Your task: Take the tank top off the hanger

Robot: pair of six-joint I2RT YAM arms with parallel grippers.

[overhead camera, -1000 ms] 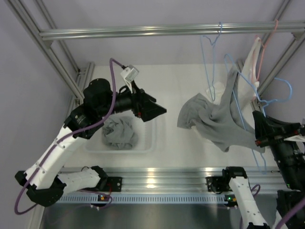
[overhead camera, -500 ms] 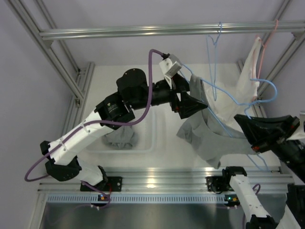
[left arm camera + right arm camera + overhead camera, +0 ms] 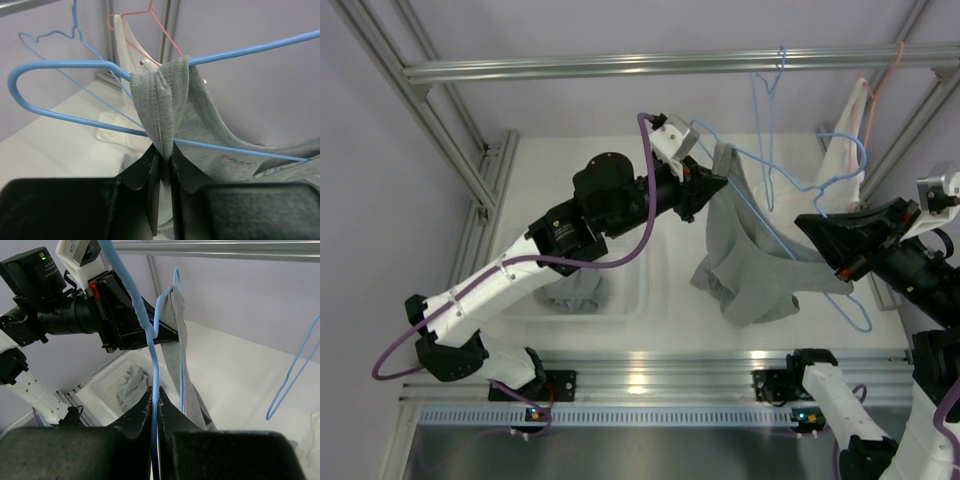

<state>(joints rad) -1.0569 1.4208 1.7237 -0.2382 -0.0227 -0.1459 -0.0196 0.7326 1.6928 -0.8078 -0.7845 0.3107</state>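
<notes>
- Bin [image 3: 632, 312], white plastic, one: near-left part of the table [image 3: 555, 165]. Holds one crumpled grey garment [image 3: 575, 292], partly hidden under the left arm.
- Right gripper [image 3: 154, 392]: over the middle-right part of the table. Its fingers are pressed together on the wire of the blue hanger [image 3: 65, 63], with no gap showing beside the wire.
- Tank top [image 3: 750, 270], grey ribbed knit, one: hangs in the air over the middle-right of the table, off its surface.
  - The body droops in loose folds below the hanger.
  - One shoulder strap [image 3: 162, 100] is folded over the wire, hem stitching outward.
  - There is a small print on the fabric (too small to read).
- Left gripper [image 3: 162, 156]: raised over the middle of the table. Its fingers are closed tight on that strap just below the wire.
- Second blue hanger [image 3: 767, 100], one, bare: hooked on the overhead rail [image 3: 620, 66] above the far edge.
- Pink hanger [image 3: 885, 75], one: far-right corner, carrying one white garment [image 3: 845, 150].
- Hangers counted: three (two blue, one pink).
</notes>
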